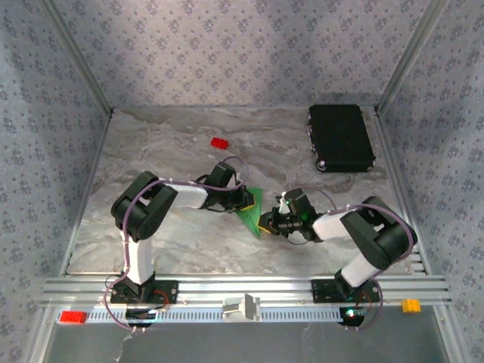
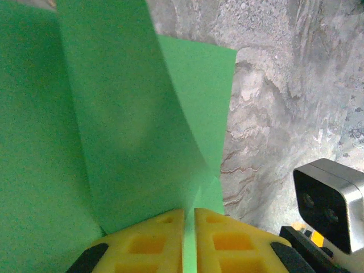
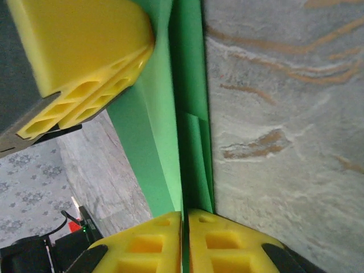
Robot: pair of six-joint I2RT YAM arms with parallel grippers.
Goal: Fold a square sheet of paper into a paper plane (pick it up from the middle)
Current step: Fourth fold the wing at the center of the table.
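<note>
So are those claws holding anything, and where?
Yes, the paper: the left gripper and right gripper each pinch a folded edge of it.

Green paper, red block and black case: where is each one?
green paper (image 1: 251,208): top view, middle of the folded sheet.
red block (image 1: 219,142): top view, middle of its top.
black case (image 1: 340,136): top view, middle of its lid.

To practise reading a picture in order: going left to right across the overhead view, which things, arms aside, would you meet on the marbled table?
In order: small red block → green paper → black case.
</note>
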